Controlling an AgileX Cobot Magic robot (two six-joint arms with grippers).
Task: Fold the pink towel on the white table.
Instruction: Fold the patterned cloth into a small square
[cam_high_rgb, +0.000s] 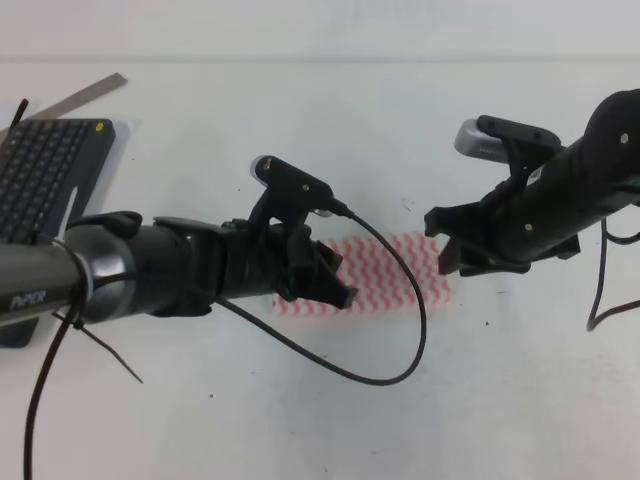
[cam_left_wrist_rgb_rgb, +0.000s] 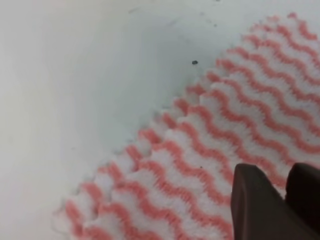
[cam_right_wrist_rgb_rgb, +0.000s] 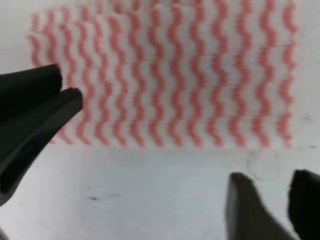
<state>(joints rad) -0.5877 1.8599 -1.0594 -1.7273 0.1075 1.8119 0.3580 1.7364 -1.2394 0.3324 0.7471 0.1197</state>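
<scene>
Fingers (cam_left_wrist_rgb_rgb: 260, 205) of the left gripper (cam_high_rgb: 335, 280) look nearly closed and empty above the pink towel (cam_high_rgb: 385, 272), mid-frame on the white table (cam_high_rgb: 300, 130); squaring its doubled edges seems wise.

White towel (cam_high_rgb: 385, 272) with pink-red wavy zigzag stripes, plain white table (cam_high_rgb: 300, 130), dark grey keyboard (cam_high_rgb: 40, 170), black pincers

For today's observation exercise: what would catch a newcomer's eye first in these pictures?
Two black arms meet over a pink towel lying flat mid-table. The left gripper covers its left end, the right gripper hangs at its right end. A dark keyboard sits at the far left edge.
</scene>
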